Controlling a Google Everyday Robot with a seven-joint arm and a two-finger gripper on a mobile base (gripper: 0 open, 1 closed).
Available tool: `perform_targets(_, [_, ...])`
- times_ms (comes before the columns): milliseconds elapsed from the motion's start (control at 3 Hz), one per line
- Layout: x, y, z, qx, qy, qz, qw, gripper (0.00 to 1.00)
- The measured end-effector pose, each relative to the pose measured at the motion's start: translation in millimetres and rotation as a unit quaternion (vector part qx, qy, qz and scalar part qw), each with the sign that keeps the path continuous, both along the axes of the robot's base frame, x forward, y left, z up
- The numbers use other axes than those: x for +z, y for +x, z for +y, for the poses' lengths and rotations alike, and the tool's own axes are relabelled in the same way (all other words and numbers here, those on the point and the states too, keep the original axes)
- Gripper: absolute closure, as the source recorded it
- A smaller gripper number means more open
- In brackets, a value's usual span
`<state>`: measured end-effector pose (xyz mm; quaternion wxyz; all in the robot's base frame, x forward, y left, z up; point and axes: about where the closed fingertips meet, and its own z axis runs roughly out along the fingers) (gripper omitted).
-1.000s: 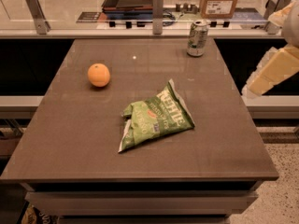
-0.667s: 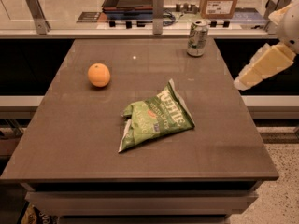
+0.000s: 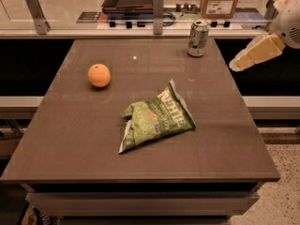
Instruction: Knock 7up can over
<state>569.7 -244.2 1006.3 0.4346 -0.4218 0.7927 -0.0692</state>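
The 7up can [image 3: 198,38], silver-white with green markings and a shiny top, stands upright near the far right corner of the brown table [image 3: 84,139]. My gripper [image 3: 237,64], cream-coloured on a white arm, hangs at the right of the view just off the table's right edge. It points down-left toward the table and sits to the right of the can, slightly nearer the camera, apart from it.
An orange [image 3: 99,75] lies on the left part of the table. A crinkled green chip bag [image 3: 157,117] lies near the middle. Behind the table runs a counter rail with metal posts [image 3: 158,12], a tray and a cardboard box [image 3: 221,0].
My gripper has moved to the left, closer to the table's far right edge and the can. The can, orange and bag have not moved.
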Motion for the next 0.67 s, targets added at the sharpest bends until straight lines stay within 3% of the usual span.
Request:
perform_targets(333, [1,0,0,0.0,0.001,0.0,1.0,0.0])
perform_targets(667, [2,18,-1,-0.008,0.034,-0.017,0.9993,0.0])
